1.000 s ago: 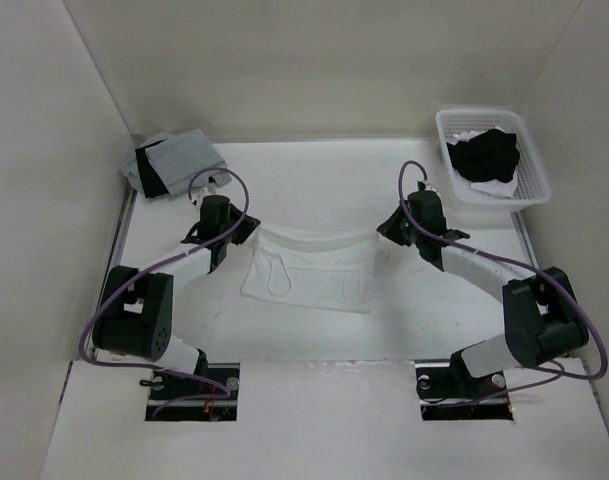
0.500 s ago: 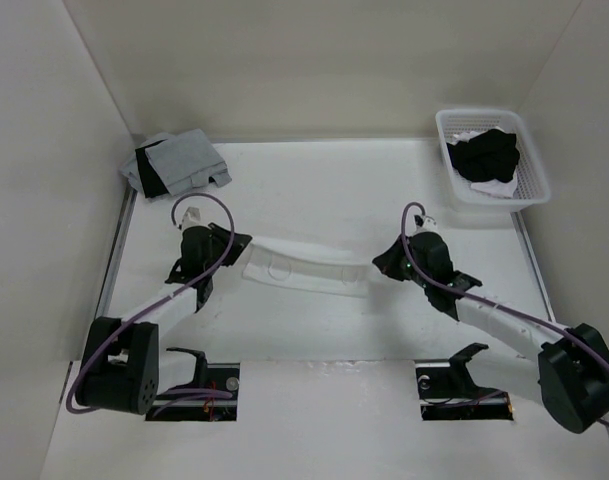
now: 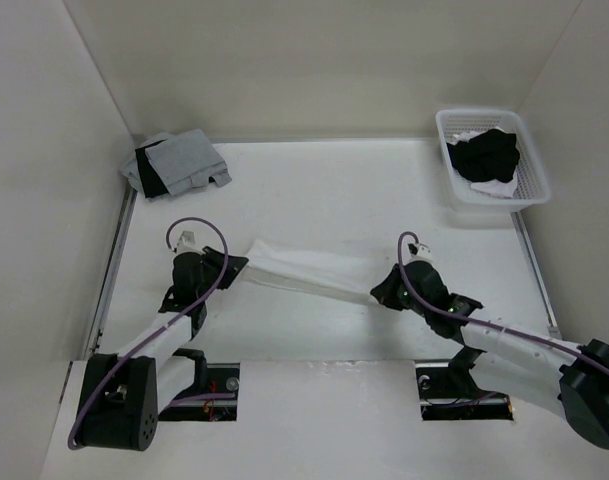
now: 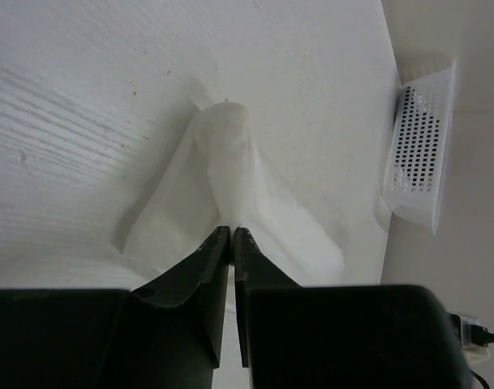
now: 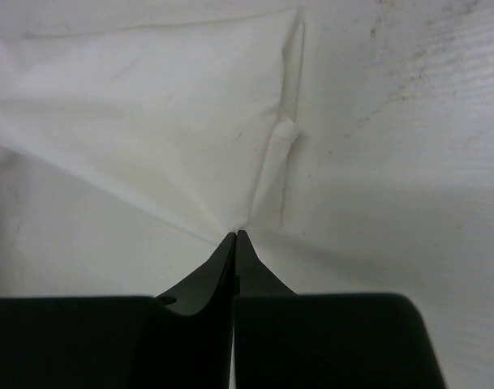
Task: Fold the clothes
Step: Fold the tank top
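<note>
Both arms have pulled back toward the near edge, and the white top (image 3: 309, 270) now stretches as a narrow band across the table (image 3: 314, 190), its ends pinched in the nearly closed left claw (image 4: 232, 231) and right claw (image 5: 237, 235); the fold looks under way.

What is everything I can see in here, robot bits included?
camisole: one, white, stretched between the two grippers across the table's middle
garment pile: one, grey and black, far left corner
basket: one, white, far right corner
heaped clothes: several, black and white, inside the basket
table: one, white
cables: two, purple, one along each arm
arms: two, white with black joints, near edge
left gripper: black, shut on the camisole's left end
right gripper: black, shut on its right end
</note>
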